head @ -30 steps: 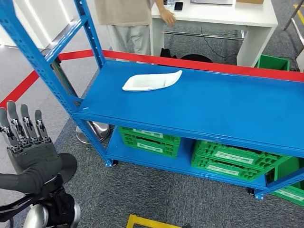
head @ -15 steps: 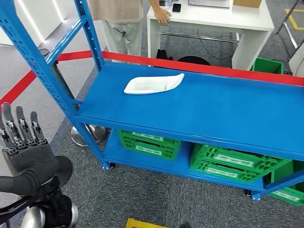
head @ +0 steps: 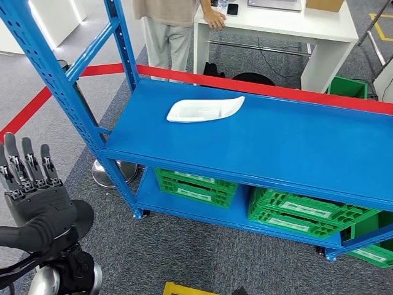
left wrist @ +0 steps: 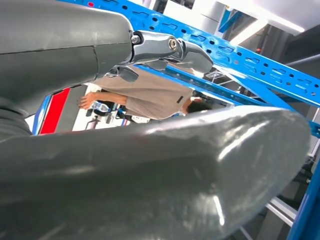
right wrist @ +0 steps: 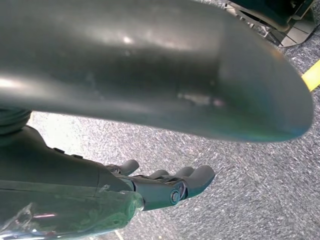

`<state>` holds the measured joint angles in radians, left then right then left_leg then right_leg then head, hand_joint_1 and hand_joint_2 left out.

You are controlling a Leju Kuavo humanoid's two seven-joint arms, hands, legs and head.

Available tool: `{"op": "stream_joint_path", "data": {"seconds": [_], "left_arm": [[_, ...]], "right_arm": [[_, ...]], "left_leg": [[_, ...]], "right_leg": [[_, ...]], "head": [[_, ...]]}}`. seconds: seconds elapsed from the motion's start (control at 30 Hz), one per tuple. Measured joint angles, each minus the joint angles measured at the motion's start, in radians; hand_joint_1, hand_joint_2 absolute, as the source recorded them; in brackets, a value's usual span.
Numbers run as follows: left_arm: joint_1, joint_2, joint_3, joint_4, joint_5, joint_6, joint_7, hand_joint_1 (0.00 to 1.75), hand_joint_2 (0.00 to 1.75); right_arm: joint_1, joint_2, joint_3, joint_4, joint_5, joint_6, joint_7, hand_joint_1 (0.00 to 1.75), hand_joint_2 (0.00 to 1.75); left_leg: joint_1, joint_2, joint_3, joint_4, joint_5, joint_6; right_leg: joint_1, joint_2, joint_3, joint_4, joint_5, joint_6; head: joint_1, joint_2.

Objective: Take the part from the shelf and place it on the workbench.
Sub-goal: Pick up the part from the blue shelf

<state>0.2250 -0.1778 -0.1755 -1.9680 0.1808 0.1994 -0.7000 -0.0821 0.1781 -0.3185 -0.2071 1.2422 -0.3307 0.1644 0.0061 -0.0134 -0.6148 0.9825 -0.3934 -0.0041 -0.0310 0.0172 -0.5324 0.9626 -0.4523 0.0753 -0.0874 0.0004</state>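
Observation:
A long white part [head: 204, 109] lies flat on the upper blue shelf board [head: 278, 144], toward its back left. My left hand [head: 34, 196] is raised at the lower left, well short of the shelf, with straight, spread fingers and nothing in it. The left wrist view has the thick thumb [left wrist: 158, 175] and a finger [left wrist: 170, 50] apart, with the blue shelf frame beyond. My right hand [right wrist: 158, 187] hangs over grey carpet, fingers extended and holding nothing.
A blue perforated upright [head: 60, 92] stands between my left hand and the shelf board. Green crates [head: 194, 184] sit on the lower shelf. A person [head: 167, 24] stands behind the shelf by a white table [head: 278, 21]. A red barrier belt runs behind the shelf.
The whole view has shifted as the camera moved; the shelf and white part sit slightly further right in the picture. My left hand keeps its raised, spread pose.

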Motion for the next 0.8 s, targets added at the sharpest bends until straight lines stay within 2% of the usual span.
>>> {"op": "stream_joint_path", "data": {"seconds": [0.23, 0.33, 0.47, 0.63, 0.73, 0.8], "left_arm": [[0.003, 0.0, 0.001, 0.001, -0.006, 0.037, 0.0, 0.0, 0.0], [0.003, 0.003, 0.005, 0.004, -0.056, 0.106, 0.008, 0.0, 0.0], [0.002, 0.034, 0.051, 0.022, -0.2, 0.265, 0.058, 0.0, 0.0], [0.001, 0.077, 0.126, 0.045, -0.245, 0.306, 0.09, 0.0, 0.0], [-0.003, 0.111, 0.167, 0.066, -0.385, 0.364, 0.191, 0.0, 0.0], [-0.012, 0.174, 0.229, 0.105, -0.545, 0.365, 0.314, 0.0, 0.0]], "right_arm": [[0.001, 0.0, 0.0, 0.0, -0.002, -0.002, 0.0, 0.0, 0.0], [0.002, 0.0, -0.002, 0.0, -0.003, -0.008, 0.0, 0.0, 0.0], [0.007, 0.0, -0.012, 0.0, -0.008, -0.019, -0.004, 0.0, 0.0], [0.014, 0.0, -0.024, 0.0, -0.011, -0.022, -0.009, 0.0, 0.0], [0.014, 0.0, -0.025, 0.0, -0.009, -0.02, -0.009, 0.0, 0.0], [0.014, -0.001, -0.027, 0.0, -0.004, -0.012, -0.008, 0.0, 0.0]], "left_leg": [[0.002, 0.0, 0.002, -0.001, 0.0, -0.001], [0.002, 0.0, 0.002, -0.001, 0.0, -0.001], [0.003, 0.0, 0.002, -0.001, -0.001, -0.001], [0.003, 0.0, 0.003, -0.001, -0.001, -0.002], [0.003, 0.0, 0.003, -0.001, -0.001, -0.002], [0.003, 0.0, 0.003, -0.001, -0.001, -0.002]], "right_leg": [[0.002, 0.0, 0.0, 0.003, -0.002, -0.001], [0.002, 0.0, 0.0, 0.003, -0.003, -0.002], [0.002, 0.0, 0.0, 0.004, -0.004, -0.003], [0.003, 0.0, 0.0, 0.005, -0.006, -0.004], [0.003, 0.0, 0.0, 0.005, -0.006, -0.004], [0.003, 0.0, 0.0, 0.006, -0.006, -0.005]], "head": [[0.0, 0.0], [0.0, 0.0], [0.0, 0.0], [0.0, 0.0], [0.0, 0.0], [0.0, 0.0]]}}
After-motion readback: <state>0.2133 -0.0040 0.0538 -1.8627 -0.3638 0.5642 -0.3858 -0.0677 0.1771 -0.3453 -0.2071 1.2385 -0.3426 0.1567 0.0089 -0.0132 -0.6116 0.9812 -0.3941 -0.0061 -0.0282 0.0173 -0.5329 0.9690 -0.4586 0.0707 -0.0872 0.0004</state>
